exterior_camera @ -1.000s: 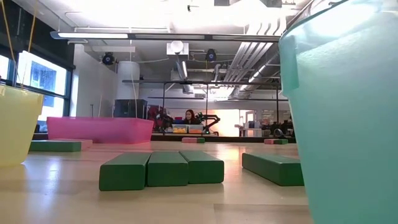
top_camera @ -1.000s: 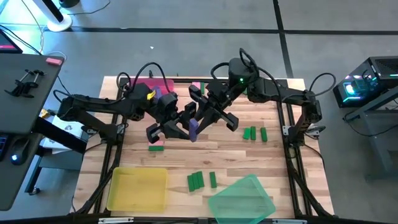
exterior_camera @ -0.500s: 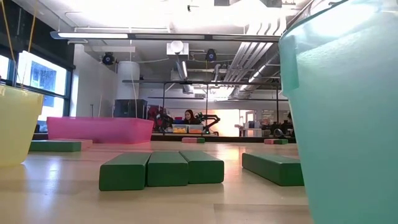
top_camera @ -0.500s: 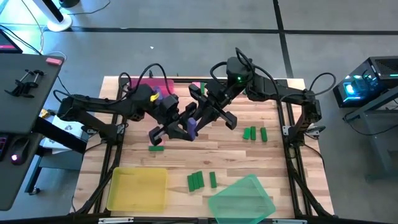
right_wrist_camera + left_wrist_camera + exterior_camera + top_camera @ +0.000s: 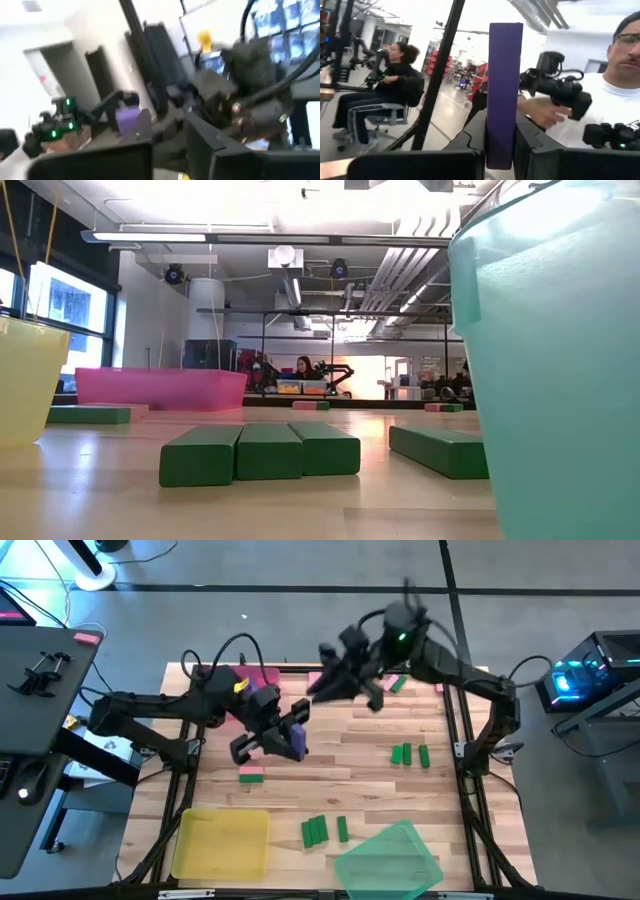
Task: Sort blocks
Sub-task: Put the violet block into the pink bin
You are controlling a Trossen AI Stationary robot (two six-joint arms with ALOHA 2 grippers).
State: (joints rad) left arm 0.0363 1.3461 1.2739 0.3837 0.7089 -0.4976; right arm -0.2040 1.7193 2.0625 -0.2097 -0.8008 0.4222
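Note:
My left gripper (image 5: 290,740) hangs above the middle of the table, shut on a purple block (image 5: 504,90). My right gripper (image 5: 335,680) is blurred above the far edge; in its wrist view its fingers (image 5: 150,160) stand apart with nothing between them. Three green blocks (image 5: 410,754) lie flat on the right. More green blocks (image 5: 318,830) lie near the front; the low view shows them (image 5: 260,452) side by side. A pink and a green block (image 5: 251,775) lie below my left gripper. My left gripper pinches the purple block between its two fingers, on the two long sides near one end (image 5: 500,150). The fingers come roughly level from the table's left and lie across the block. The rest of the block stands out past them, lifted clear of the table (image 5: 297,742).
A pink tray (image 5: 245,678) stands at the far left, a yellow tray (image 5: 221,843) at the near left and a green tray (image 5: 388,858) at the near right. Small blocks (image 5: 398,685) lie at the far edge. People (image 5: 600,100) show beyond the table.
The two grippers met at the purple block over the table's middle. My right gripper has let go of it and swung up and toward the far edge, turning as it went. The block is now in my left gripper alone, which has carried it a little toward the left.

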